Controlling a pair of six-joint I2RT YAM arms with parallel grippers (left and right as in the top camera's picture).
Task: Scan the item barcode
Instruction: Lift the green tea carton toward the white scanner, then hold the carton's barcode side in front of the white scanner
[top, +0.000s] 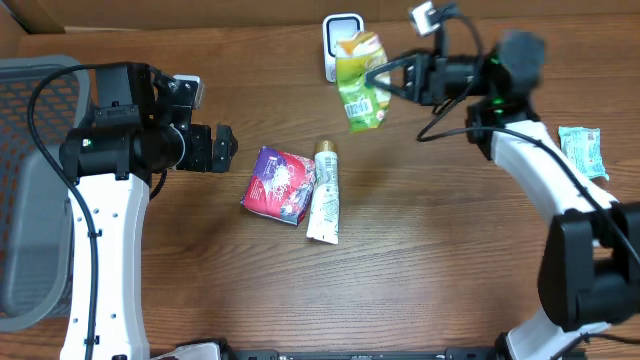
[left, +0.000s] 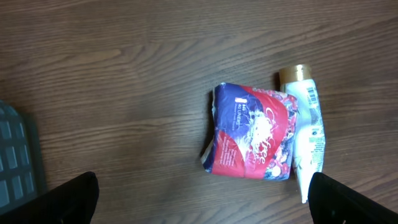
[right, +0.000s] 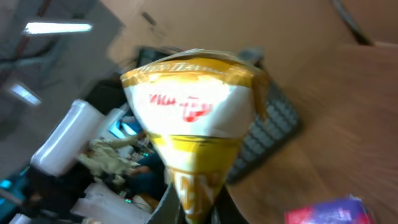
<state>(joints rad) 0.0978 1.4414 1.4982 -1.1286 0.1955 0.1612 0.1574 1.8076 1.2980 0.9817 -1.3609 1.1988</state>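
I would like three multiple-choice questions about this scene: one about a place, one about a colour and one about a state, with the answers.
1. Where is the white tube?
A. lying beside the red-purple packet
B. standing upright alone
C. held in the air

2. What colour is the tube's cap?
A. blue
B. black
C. gold

3. What is the right gripper doing?
A. open, empty
B. shut on the green-yellow pouch
C. resting on the table

Answers: 1 A, the two lie side by side; 2 C, the cap shines gold; 3 B, the pouch hangs from its fingers.

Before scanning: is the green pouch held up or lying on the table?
Held up: the right gripper is shut on the green pouch, above the table.
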